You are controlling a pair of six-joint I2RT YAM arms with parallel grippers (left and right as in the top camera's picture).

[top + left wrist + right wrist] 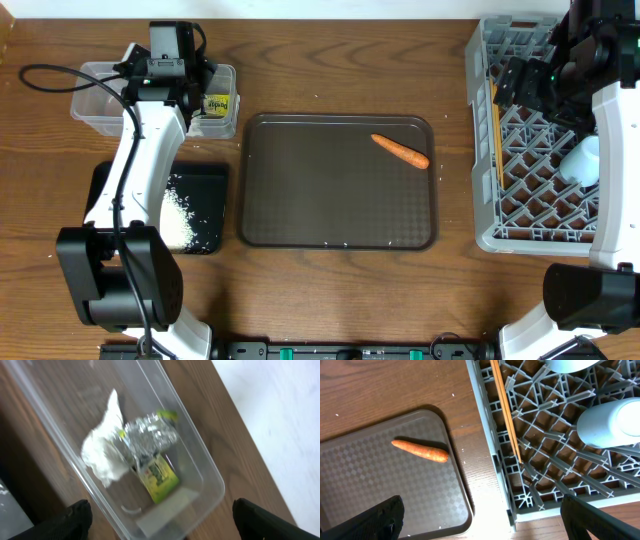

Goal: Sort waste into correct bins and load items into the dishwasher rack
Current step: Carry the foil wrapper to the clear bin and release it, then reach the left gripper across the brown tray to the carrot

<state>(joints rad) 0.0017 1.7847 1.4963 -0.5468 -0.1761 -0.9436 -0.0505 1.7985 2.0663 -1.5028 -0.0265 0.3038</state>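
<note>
My left gripper [162, 530] is open above the clear tub [200, 460], nothing between its fingers. In the tub lie crumpled white tissue [102, 455], a silver foil ball [150, 435] and a yellow-green wrapper [160, 476]. The black tray [207, 178] beside the tub holds white rice [180, 215]. An orange carrot [400, 151] lies alone on the brown serving tray [300, 200]. My right gripper [482, 520] is open and empty over the grey rack [492, 445]. The rack holds chopsticks [506, 415], a light blue cup [610, 422] and part of a bowl [570, 364].
The left arm [140, 150] reaches over the black tray toward the tub. The right arm [560, 70] hangs over the rack's upper part. A strip of bare wooden table [452, 180] separates the brown tray from the rack.
</note>
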